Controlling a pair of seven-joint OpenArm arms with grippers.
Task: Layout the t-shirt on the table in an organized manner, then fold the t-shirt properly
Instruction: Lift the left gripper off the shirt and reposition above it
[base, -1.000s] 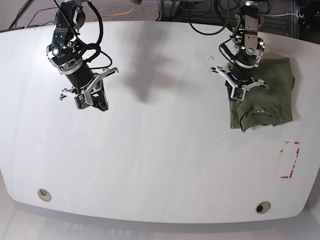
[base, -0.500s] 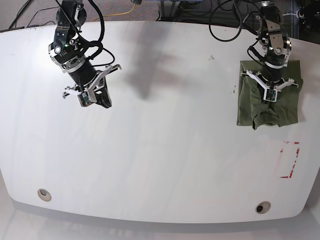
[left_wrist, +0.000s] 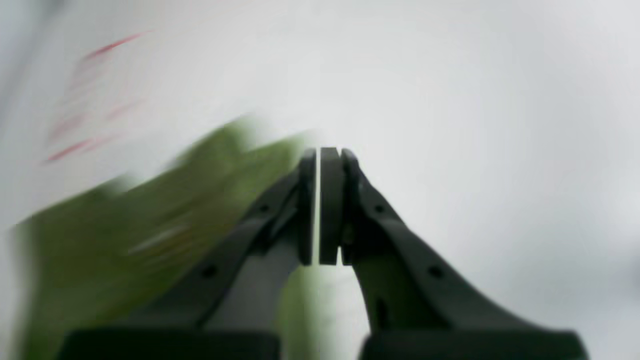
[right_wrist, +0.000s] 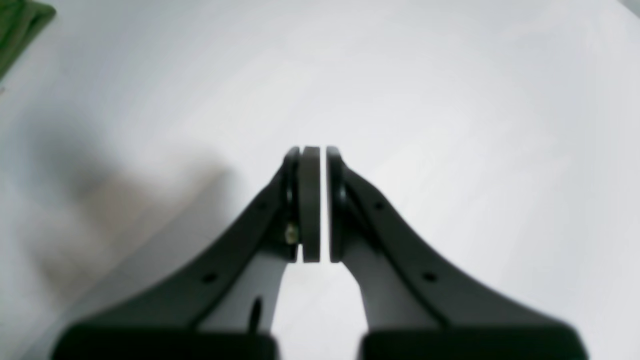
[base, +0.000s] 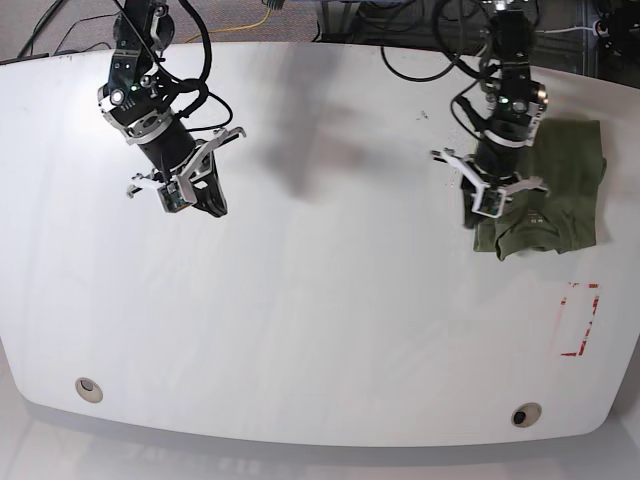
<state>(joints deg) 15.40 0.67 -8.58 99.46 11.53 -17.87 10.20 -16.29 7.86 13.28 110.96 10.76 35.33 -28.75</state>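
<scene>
The olive-green t-shirt (base: 550, 185) lies folded in a compact rectangle at the table's (base: 320, 300) right side. My left gripper (base: 478, 214) hovers over the shirt's left edge, shut with nothing between its pads. In the left wrist view the left gripper (left_wrist: 319, 205) is sharp, while the t-shirt (left_wrist: 125, 235) is a green blur to its left. My right gripper (base: 205, 205) hangs over the bare table at the far left, shut and empty. The right wrist view shows the right gripper (right_wrist: 318, 205) over white tabletop, with a corner of the t-shirt (right_wrist: 20, 25) at the top left.
A red dashed rectangle mark (base: 580, 320) lies just in front of the shirt, and shows blurred as the red mark (left_wrist: 100, 90) in the left wrist view. Two round grommet holes (base: 88, 388) (base: 525, 413) sit near the front edge. Cables lie beyond the back edge.
My left arm swung right over the shirt, then back to its left edge. The shirt sits slightly further right than a second ago. My right arm drifted a little right.
</scene>
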